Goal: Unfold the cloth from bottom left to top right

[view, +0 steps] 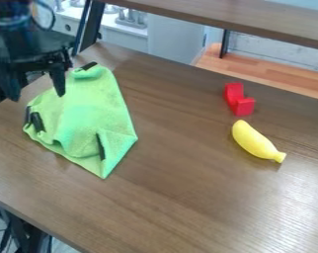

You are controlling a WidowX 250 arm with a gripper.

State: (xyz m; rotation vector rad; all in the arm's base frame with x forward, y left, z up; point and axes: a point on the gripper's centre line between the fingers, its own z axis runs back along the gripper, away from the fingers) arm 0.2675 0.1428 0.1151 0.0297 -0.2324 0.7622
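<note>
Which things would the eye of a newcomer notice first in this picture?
The bright green cloth, lying rumpled on the left of the table, catches the eye first. Then come the yellow banana and the red object just beyond it, both toward the right.

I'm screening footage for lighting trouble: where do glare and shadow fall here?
In the camera view, pale glare on the table at lower right; a faint shadow beside the yellow banana; soft shading in the green cloth's folds; the gripper looks dark.
</note>
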